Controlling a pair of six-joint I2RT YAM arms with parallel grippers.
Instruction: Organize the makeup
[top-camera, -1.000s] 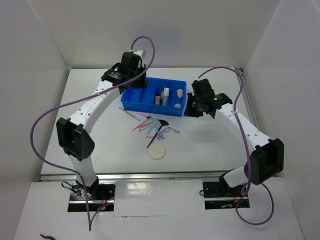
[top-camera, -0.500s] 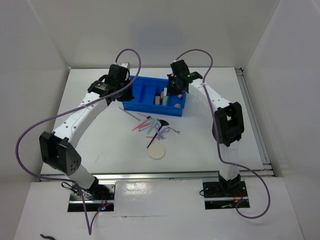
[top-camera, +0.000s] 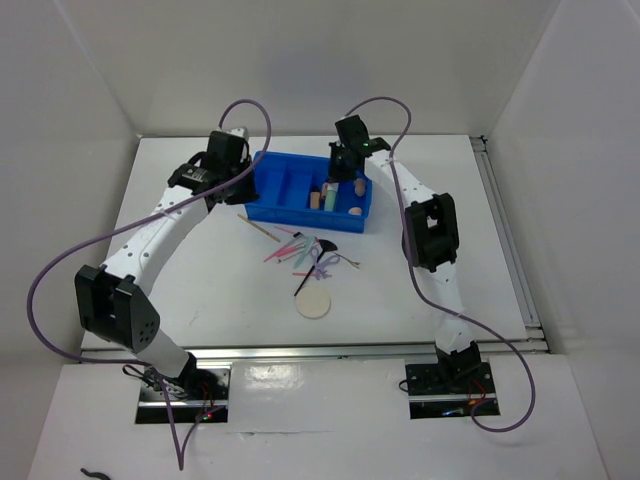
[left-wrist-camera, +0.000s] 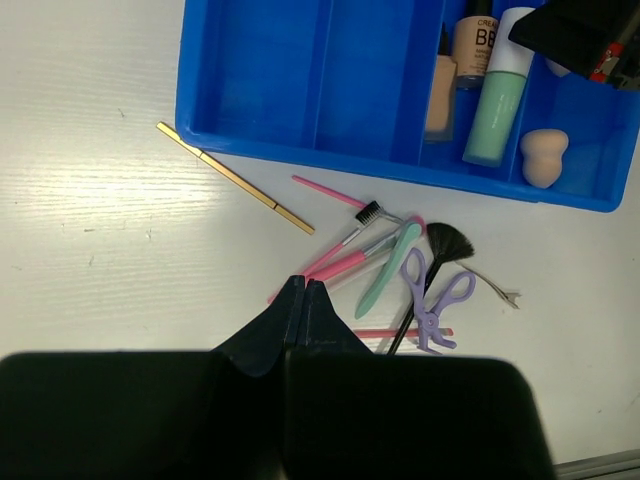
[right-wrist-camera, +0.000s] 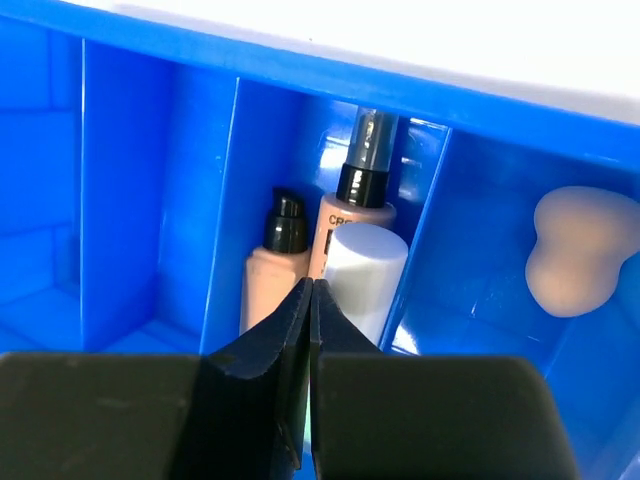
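Note:
The blue tray (top-camera: 262, 208) holds two beige dark-capped bottles (right-wrist-camera: 272, 268), a mint-green tube (left-wrist-camera: 493, 105) and peach sponges (right-wrist-camera: 573, 250). On the table in front of it lie pink and green sticks (top-camera: 292, 248), a black brush (left-wrist-camera: 446, 243), a gold stick (left-wrist-camera: 235, 180) and a round cream puff (top-camera: 314, 303). My left gripper (top-camera: 243, 172) is shut and empty, by the tray's left end; in the left wrist view (left-wrist-camera: 304, 286) its tips hang above the pink sticks (left-wrist-camera: 340, 262). My right gripper (top-camera: 340, 172) is shut and empty above the tray, its tips (right-wrist-camera: 311, 287) over the bottles.
A purple scissor-shaped tool (left-wrist-camera: 432, 297) lies among the sticks. The tray's left compartments (left-wrist-camera: 260, 60) hold nothing. White walls close in the table on three sides. A metal rail (top-camera: 300, 352) runs along the near edge.
My right arm has swung from the right of the tray to over its bottle compartment. My left arm has shifted left, toward the tray's left end. Both grippers stay shut.

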